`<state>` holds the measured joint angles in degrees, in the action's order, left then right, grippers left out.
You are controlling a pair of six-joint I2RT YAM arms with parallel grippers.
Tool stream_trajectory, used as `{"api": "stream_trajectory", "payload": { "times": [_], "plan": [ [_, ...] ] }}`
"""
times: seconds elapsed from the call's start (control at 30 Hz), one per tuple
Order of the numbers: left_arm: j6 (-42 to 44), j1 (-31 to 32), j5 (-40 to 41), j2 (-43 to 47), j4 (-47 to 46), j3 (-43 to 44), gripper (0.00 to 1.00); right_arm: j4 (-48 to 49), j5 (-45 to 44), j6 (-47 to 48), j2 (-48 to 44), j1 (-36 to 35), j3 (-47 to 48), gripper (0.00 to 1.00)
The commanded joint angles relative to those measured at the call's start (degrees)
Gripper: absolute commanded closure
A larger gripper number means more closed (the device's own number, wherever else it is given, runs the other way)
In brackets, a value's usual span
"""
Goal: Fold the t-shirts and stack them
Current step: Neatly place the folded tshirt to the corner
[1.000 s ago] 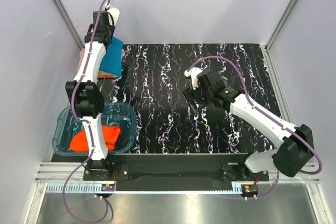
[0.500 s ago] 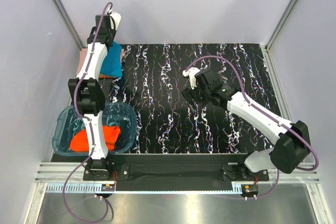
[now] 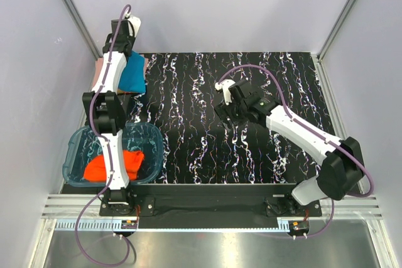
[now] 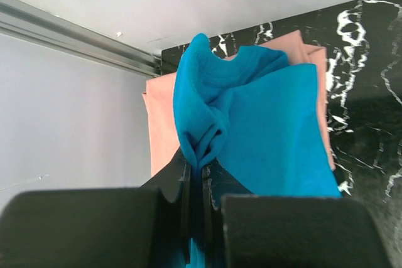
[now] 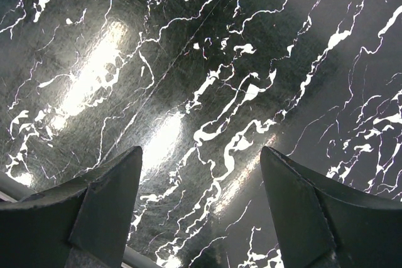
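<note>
- Watching the left wrist view: the left gripper (image 4: 200, 183) is clamped tight on a bunched ridge of the teal-blue t-shirt (image 4: 270, 130). That shirt lies on the salmon-pink t-shirt (image 4: 164, 123) at the far-left corner of the mat (image 4: 370, 61). Pink cloth pokes past the mat's edge toward the wall.
  Risk: the pinch has a crumple, not a clean edge. A pull from here would likely open the fold or drag the teal one askew. It could also tug the pink one beneath it further off the mat.
- Right wrist view: the right gripper (image 5: 200, 155) has its jaws spread wide with nothing between them, only bare mat below, near the mat's middle.
  Risk: it hangs well apart from the stack, so nothing pins the pink shirt if the left side pulls.
- Top view: the orange-red t-shirt (image 3: 135, 162) lies rumpled in the tub (image 3: 157, 145) at the mat's near-left corner, and looks unfolded. The left arm reaches over the tub to the far-left corner.
  Risk: the stretched arm has little room beside the wall. Letting go from height would drop the teal shirt in a heap.
</note>
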<state>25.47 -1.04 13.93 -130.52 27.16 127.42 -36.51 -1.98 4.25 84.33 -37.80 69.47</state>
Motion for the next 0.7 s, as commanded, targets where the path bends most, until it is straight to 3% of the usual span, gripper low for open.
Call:
{"api": "stream_trajectory", "payload": {
  "times": [0.0, 0.53, 0.63, 0.67],
  "plan": [
    [0.63, -0.98, 0.22, -1.14, -5.09, 4.42, 1.0, -0.4, 0.66, 0.23, 1.0, 0.1, 2.95, 0.17],
    [-1.57, -3.97, -0.14, -9.22, -7.12, 7.06, 0.99, -1.98, 1.01, -0.91, 6.28, 0.1, 6.46, 0.17],
    [-2.97, -4.67, 0.56, -11.24, -8.34, 8.72, 0.93, -2.86, 0.92, -1.09, 7.24, 0.1, 7.34, 0.17],
    [-3.41, -4.85, 1.09, -11.94, -9.39, 9.68, 0.85, -3.56, 0.84, -1.09, 7.33, 0.1, 7.61, 0.17]
  ]
}}
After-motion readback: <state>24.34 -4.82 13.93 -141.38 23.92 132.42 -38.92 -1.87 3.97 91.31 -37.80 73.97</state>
